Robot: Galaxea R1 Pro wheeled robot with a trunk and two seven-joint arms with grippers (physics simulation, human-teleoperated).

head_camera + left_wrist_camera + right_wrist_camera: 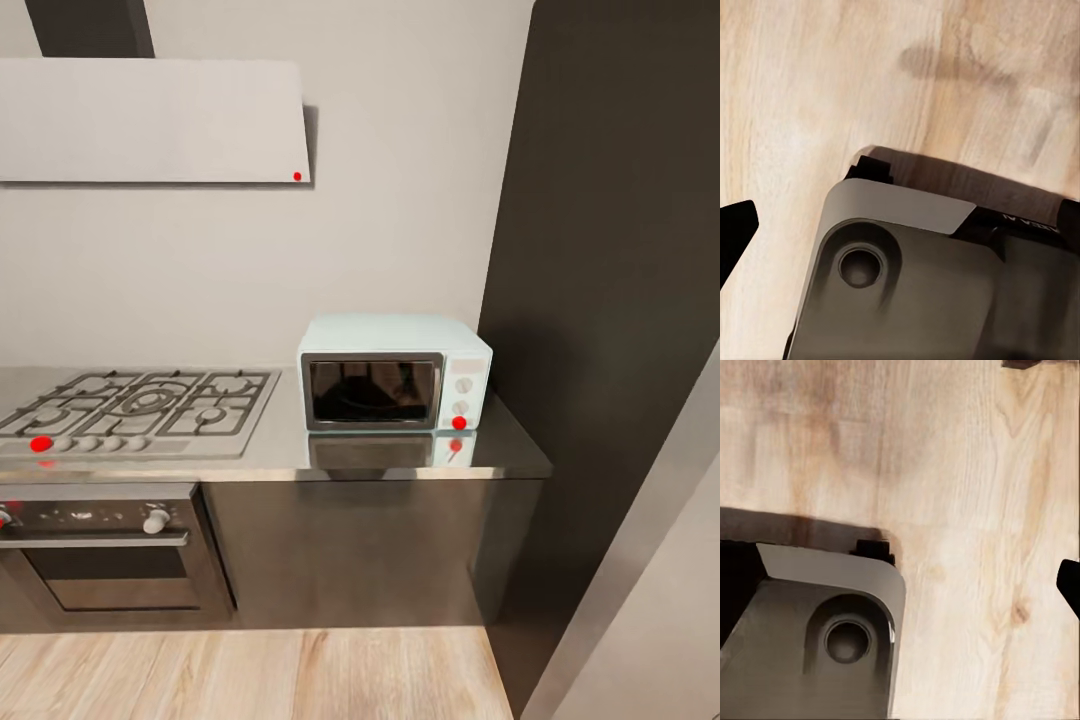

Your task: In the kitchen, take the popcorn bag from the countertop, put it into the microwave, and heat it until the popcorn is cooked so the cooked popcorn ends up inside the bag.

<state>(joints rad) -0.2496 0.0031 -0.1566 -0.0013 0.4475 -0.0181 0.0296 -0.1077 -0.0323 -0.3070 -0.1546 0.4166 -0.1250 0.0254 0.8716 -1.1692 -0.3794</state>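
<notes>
The pale mint-blue microwave [395, 375] stands on the shiny grey countertop [380, 462] near its right end, its dark glass door closed. Two knobs and a red dot sit on its cream panel. The popcorn bag and the popcorn are out of view. In the left wrist view my left gripper [900, 232] hangs over the wood floor [810, 90] and my own grey base [907, 285], its black fingertips [736, 232] spread at the frame's sides with nothing between them. My right gripper [907, 589] hangs the same way, open, over the floor and base [817, 622].
A gas hob [140, 405] lies left of the microwave, with a dark built-in oven [100, 555] below and a white flat hood [150, 120] above. A tall dark cabinet [610, 300] walls off the counter's right end. Light wood floor [250, 675] runs before the cabinets.
</notes>
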